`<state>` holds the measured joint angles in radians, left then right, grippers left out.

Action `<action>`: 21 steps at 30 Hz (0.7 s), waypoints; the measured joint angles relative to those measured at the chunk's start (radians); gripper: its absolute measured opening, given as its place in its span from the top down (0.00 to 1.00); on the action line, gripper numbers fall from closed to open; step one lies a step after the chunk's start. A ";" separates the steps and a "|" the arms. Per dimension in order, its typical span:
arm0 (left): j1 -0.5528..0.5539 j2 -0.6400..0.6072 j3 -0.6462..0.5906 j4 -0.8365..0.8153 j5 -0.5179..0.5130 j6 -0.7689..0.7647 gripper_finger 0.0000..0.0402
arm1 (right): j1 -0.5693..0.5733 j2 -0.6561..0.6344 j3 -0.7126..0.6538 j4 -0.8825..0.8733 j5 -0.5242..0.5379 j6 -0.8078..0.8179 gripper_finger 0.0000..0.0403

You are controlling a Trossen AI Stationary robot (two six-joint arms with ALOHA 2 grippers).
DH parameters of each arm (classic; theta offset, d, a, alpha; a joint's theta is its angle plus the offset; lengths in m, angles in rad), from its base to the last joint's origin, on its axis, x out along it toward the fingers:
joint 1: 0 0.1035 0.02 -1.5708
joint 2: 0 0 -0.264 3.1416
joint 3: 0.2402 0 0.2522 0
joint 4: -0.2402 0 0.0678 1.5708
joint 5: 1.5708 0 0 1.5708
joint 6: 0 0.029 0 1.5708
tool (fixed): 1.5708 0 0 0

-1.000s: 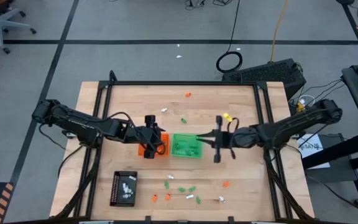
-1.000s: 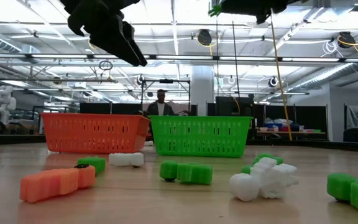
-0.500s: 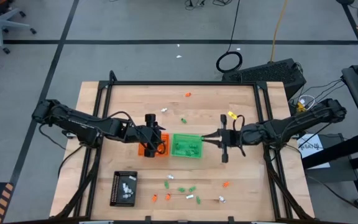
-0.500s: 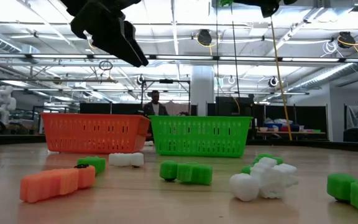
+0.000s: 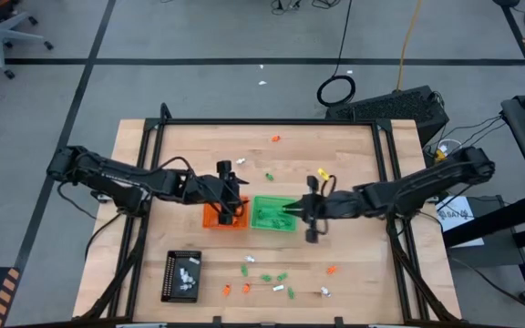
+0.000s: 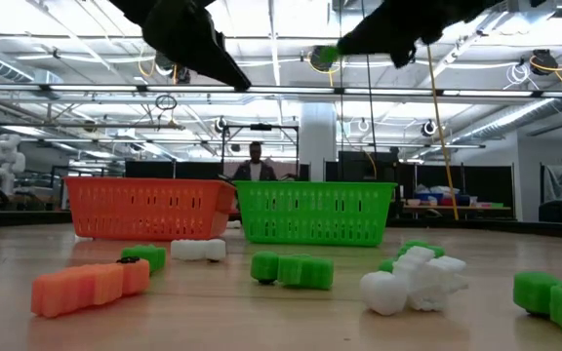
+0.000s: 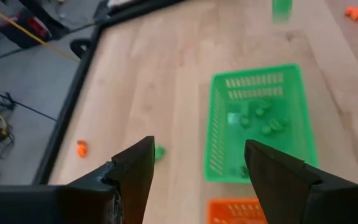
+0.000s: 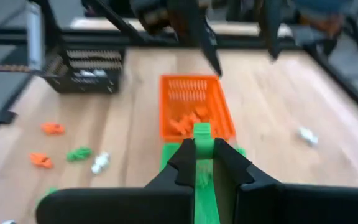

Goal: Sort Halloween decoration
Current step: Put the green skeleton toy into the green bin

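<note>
At centre-left of the high view your left hand (image 5: 230, 199) hangs over the orange tray (image 5: 222, 215), fingers spread and empty. Just right of it sits the green tray (image 5: 272, 214), and your right hand (image 5: 292, 209) reaches over that tray's right edge, pinching a green trinket (image 8: 203, 130). So the drop lies directly beneath. Unsorted trinkets (image 5: 264, 279) lie scattered along the tabletop (image 5: 354, 155) lower down.
</note>
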<state>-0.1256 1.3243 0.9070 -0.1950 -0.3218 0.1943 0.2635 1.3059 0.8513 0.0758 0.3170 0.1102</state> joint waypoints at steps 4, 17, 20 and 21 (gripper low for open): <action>0.035 0.006 0.000 0.064 0.003 0.046 0.39 | -0.035 0.100 0.064 -0.094 -0.004 0.066 0.98; 0.088 0.025 0.000 0.024 0.005 0.022 0.39 | -0.113 0.383 0.233 -0.365 -0.108 0.151 0.98; 0.088 0.026 -0.001 0.015 0.005 0.014 0.39 | -0.121 0.418 0.238 -0.366 -0.111 0.165 0.98; 0.088 0.031 0.000 0.016 0.005 0.012 0.39 | -0.121 0.426 0.238 -0.366 -0.111 0.166 0.98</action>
<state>-0.0376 1.3552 0.9070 -0.1787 -0.3172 0.2061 0.1429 1.7318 1.0893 -0.2905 0.2064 0.2759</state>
